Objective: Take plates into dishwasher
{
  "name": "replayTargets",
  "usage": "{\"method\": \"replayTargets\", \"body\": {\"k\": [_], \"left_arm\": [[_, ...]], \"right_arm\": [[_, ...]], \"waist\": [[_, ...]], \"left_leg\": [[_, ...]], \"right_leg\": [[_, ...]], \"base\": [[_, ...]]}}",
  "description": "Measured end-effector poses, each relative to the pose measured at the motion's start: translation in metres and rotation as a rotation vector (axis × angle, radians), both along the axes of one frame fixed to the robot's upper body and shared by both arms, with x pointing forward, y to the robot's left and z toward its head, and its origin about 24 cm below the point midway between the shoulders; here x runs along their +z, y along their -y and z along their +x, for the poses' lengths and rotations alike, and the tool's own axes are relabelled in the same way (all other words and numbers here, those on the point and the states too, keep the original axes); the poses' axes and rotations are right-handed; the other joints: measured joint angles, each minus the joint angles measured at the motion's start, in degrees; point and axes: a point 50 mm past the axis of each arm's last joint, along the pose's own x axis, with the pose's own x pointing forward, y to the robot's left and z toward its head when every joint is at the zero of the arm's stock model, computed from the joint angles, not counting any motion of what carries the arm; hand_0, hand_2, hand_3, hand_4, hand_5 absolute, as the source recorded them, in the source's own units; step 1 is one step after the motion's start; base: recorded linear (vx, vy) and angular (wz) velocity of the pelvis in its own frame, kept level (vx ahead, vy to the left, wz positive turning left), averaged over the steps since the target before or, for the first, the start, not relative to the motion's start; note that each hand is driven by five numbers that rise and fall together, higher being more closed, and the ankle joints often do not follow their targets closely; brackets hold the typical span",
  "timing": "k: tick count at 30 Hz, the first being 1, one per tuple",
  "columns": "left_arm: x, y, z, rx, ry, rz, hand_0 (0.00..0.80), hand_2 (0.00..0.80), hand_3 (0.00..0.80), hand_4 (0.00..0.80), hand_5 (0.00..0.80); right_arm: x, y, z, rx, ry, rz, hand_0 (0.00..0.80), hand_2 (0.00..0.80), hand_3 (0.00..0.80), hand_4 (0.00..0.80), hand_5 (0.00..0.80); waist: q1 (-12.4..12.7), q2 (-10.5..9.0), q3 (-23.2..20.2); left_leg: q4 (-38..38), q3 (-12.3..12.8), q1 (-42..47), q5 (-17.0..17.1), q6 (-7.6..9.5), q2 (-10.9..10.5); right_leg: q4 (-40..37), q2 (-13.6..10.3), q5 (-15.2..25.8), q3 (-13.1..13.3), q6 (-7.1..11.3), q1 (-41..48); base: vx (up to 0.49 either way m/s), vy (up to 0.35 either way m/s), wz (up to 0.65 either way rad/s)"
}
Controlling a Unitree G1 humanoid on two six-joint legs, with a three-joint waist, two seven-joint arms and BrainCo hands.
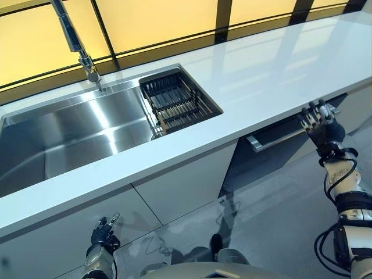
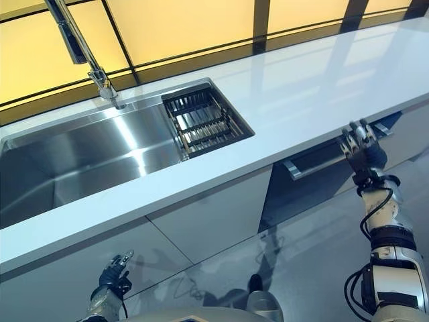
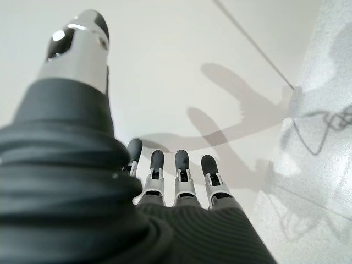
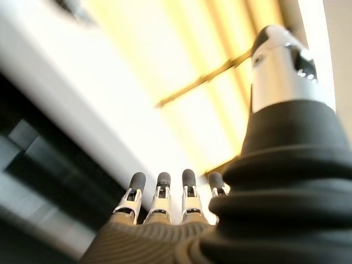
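Plates were nowhere to be seen from where I stood: the white counter (image 1: 279,70) lay bare, the steel sink (image 1: 70,133) held nothing, and the dark rack (image 1: 174,102) set in its right end showed only its own bars, so I could not tell where the dishes were. What mattered just then was the dishwasher (image 2: 315,181) under the counter, its dark front set back beside the white cabinet door (image 1: 186,186).

Its long silver handle (image 1: 273,138) ran level along the top edge of that door, just under the counter's lip. The right hand (image 1: 318,121) was raised at the handle's right end, fingers straight and relaxed, tips up towards the counter edge; whether they touched the bar I could not tell. It held nothing.

The left hand (image 1: 103,231) hung low by the cabinet front, well apart from the handle, fingers loosely straight and empty. The right was clearly the nearer, and I judged the pull would fall to it.
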Motion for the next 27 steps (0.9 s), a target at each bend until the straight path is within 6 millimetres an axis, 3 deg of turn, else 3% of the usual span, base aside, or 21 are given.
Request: {"method": "replayTargets", "body": {"k": [2,5,8,11,16,19,23,27], "left_arm": [[0.000,0.000,0.000,0.003,-0.002,0.002,0.000,0.000,0.000,0.000,0.000],[0.000,-0.002,-0.002,0.015,-0.012,0.012,0.000,0.000,0.000,0.000,0.000],[0.001,-0.005,-0.003,0.031,-0.027,0.031,0.000,0.000,0.000,0.000,0.000],[0.003,-0.007,0.002,0.011,-0.023,0.044,0.000,0.000,0.000,0.000,0.000],[-0.001,0.005,0.007,-0.098,-0.058,0.055,0.000,0.000,0.000,0.000,0.000],[-0.004,0.012,0.008,-0.121,-0.072,0.045,0.000,0.000,0.000,0.000,0.000],[-0.008,0.018,0.002,-0.121,-0.098,0.030,0.000,0.000,0.000,0.000,0.000],[-0.010,0.018,-0.002,-0.118,-0.111,0.027,0.000,0.000,0.000,0.000,0.000]], "right_arm": [[-0.020,0.011,-0.018,-0.093,-0.161,-0.128,0.000,0.000,0.000,0.000,0.000],[-0.056,0.028,-0.063,-0.222,-0.426,-0.343,0.000,0.000,0.000,0.000,0.000],[-0.075,0.026,-0.081,-0.209,-0.557,-0.438,0.000,0.000,0.000,0.000,0.000],[-0.107,0.004,-0.094,-0.120,-0.674,-0.437,0.000,0.000,0.000,0.000,0.000],[-0.153,-0.058,-0.103,0.167,-0.797,-0.479,0.000,0.000,0.000,0.000,0.000],[-0.174,-0.097,-0.112,0.335,-0.843,-0.501,0.000,0.000,0.000,0.000,0.000],[-0.189,-0.130,-0.119,0.447,-0.868,-0.485,0.000,0.000,0.000,0.000,0.000],[-0.194,-0.142,-0.125,0.490,-0.886,-0.465,0.000,0.000,0.000,0.000,0.000]], "waist": [[0.67,-0.08,0.03],[0.74,-0.50,0.37],[0.53,-1.17,0.81],[0.73,-2.11,1.17],[1.33,-2.22,1.05],[3.25,-2.21,0.56],[5.03,-2.17,-0.62],[6.42,-2.10,-1.42]], "left_leg": [[0.16,0.08,-0.03,-0.13,0.06,-0.19],[0.19,0.12,-0.08,-0.48,0.34,-0.47],[-0.06,0.12,0.10,-0.75,0.68,-0.54],[-0.07,-0.13,0.05,-0.71,0.76,-0.37],[-0.05,-1.48,-0.13,-0.53,1.01,-0.02],[-0.02,-2.63,-0.45,-0.53,1.00,0.17],[0.05,-4.25,-0.87,-0.53,0.96,0.07],[0.18,-5.55,-0.69,-0.53,0.97,-0.18]], "right_leg": [[0.05,-0.08,0.01,0.31,0.01,-0.20],[0.20,-0.17,0.19,0.61,-0.03,-0.01],[-0.03,-0.50,-0.13,0.63,0.35,0.26],[-0.03,-0.48,-0.29,0.40,0.10,0.36],[-0.04,-0.63,-0.57,-1.42,-0.28,1.21],[-0.05,-0.74,-1.03,-2.84,-0.28,1.64],[-0.05,-1.33,-1.46,-4.80,0.07,2.41],[-0.05,-1.84,-1.90,-5.95,0.60,3.40]], "base": [[0.011,0.020,-0.05],[0.006,0.012,0.00],[0.002,0.006,-0.02],[0.019,0.009,0.03],[0.021,0.020,0.17],[0.021,0.031,0.21],[0.023,0.026,0.27],[0.018,0.036,0.20]]}}
